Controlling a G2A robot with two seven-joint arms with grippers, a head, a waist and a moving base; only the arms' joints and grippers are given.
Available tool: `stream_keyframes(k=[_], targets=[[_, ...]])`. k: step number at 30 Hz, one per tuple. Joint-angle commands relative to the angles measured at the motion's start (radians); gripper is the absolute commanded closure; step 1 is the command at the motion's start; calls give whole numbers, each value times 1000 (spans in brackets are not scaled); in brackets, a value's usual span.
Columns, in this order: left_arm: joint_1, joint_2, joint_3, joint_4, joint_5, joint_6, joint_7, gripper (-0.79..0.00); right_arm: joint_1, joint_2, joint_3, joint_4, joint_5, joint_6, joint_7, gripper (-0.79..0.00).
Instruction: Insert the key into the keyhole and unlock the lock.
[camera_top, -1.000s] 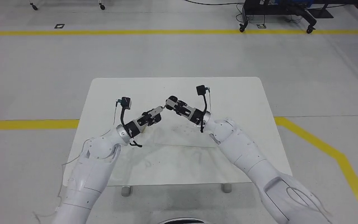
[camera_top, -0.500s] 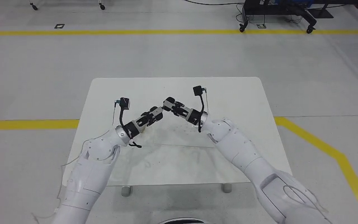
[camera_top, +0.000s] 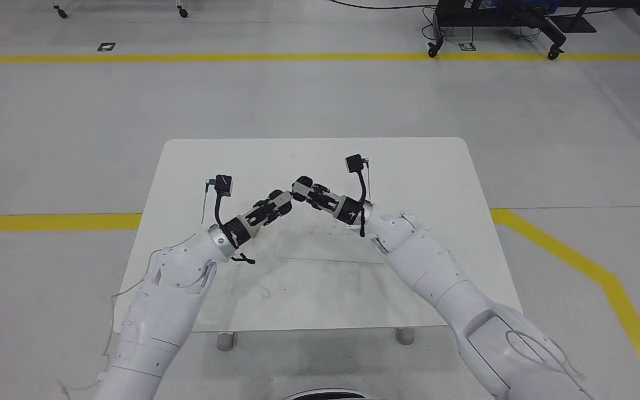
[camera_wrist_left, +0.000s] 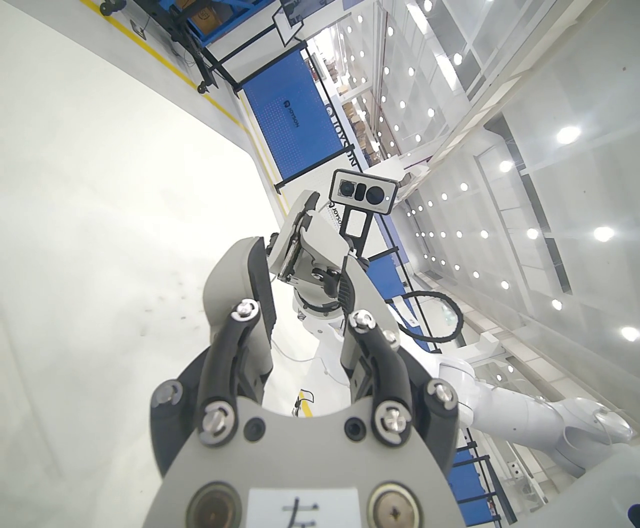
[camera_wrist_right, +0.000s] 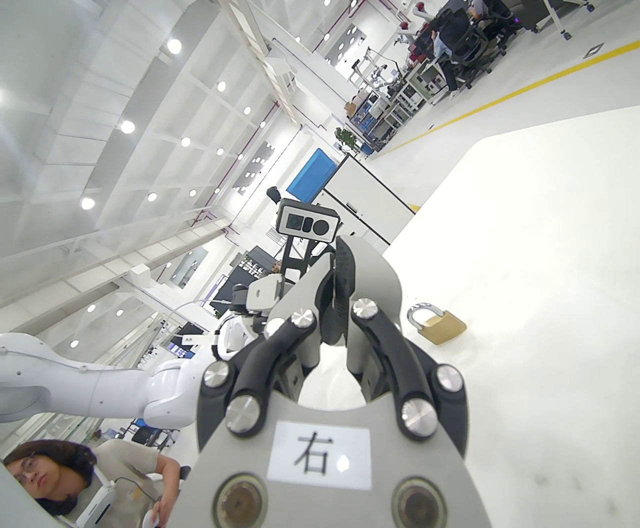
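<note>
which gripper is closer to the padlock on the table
Left, it seems. The padlock lies on the table below the left gripper. The right gripper faces that gripper tip to tip from the other side, slightly farther off.

Padlock (camera_wrist_right: 442, 327): brass-gold body, silver shackle. Table (camera_top: 420, 170) white. Right gripper (camera_wrist_right: 344, 255) grey, black pads (camera_wrist_right: 342, 272). Floor line (camera_top: 300, 57) yellow.

Right tool (camera_top: 299, 187) nearer left tool (camera_top: 284, 199)
</note>
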Motion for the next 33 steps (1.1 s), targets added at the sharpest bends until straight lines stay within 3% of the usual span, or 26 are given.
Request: stream_keyframes(k=[1,12,22,27,29,30,31,32,33], targets=[[1,0,2,-1,1,0,1,-215,1,-1,0,2,2,3,5,0],[-3,2,5,5,18,7,13,0,10,-8,4,17,6,-3,27,0],[-7,6,-19,14,-2,23,38,0,11,-7,12,24,-3,-10,49,0],[-9,7,-28,17,-11,30,40,0,8,-7,9,17,45,-29,127,0],[-8,8,-29,18,-13,31,39,-132,9,-6,10,18,65,-31,153,0],[-9,8,-29,18,-13,34,37,-268,10,-6,11,19,73,-32,163,0],[-9,8,-29,18,-13,35,36,-431,11,-5,12,20,79,-33,169,0],[-9,8,-29,18,-13,37,34,-785,11,-5,12,21,82,-34,176,0],[-10,9,-29,17,-12,39,33,-785,12,-5,14,22,86,-35,179,0]])
